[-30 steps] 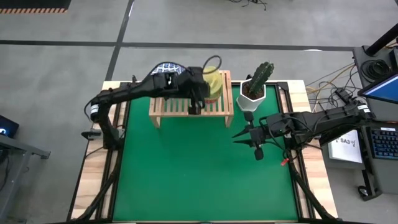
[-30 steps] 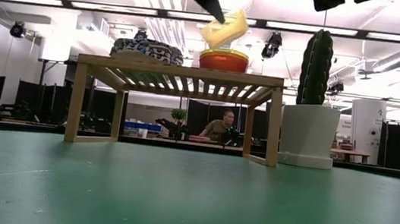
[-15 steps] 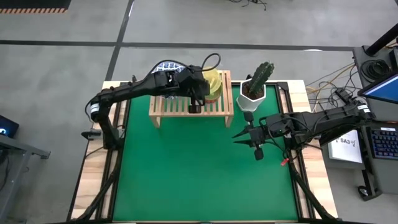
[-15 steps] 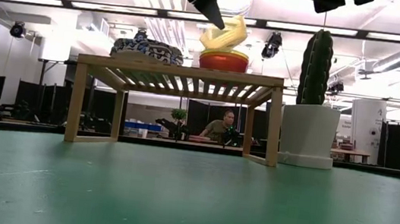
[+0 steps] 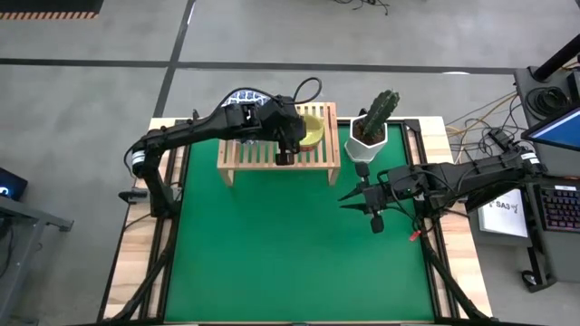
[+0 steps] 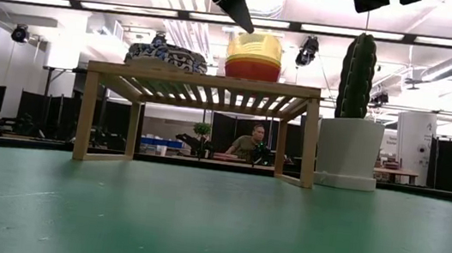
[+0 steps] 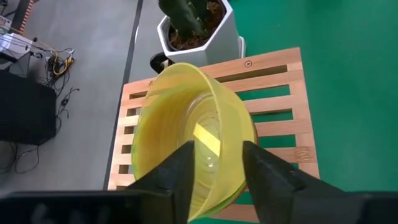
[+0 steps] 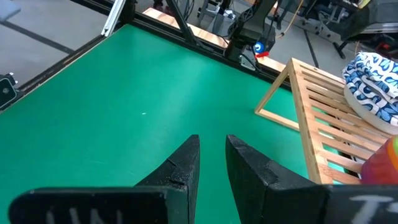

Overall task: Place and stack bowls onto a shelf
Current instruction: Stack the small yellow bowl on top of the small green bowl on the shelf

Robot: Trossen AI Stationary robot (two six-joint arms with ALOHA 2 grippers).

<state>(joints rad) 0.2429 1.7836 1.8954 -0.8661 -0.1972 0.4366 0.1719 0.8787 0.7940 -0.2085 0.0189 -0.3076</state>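
one light-wood shelf [image 5: 277,152] stands at the far side of the green table [image 5: 290,263]. on it, crumpled white cloth w/ blue pattern [image 6: 166,56] at one end, exact number of pieces not clear, and 1 yellow-green bowl [image 6: 255,45] sitting level in a red bowl [image 6: 252,69] near the other end. left gripper [image 7: 216,163] is just above the yellow-green bowl, fingers apart, one each side of the near rim, not pressing on it. right gripper [image 8: 211,163] hovers over the table near 1 cactus pot [image 5: 370,138], fingers nearly together, holding nothing. 1 person [image 6: 250,142] sits in the room behind.
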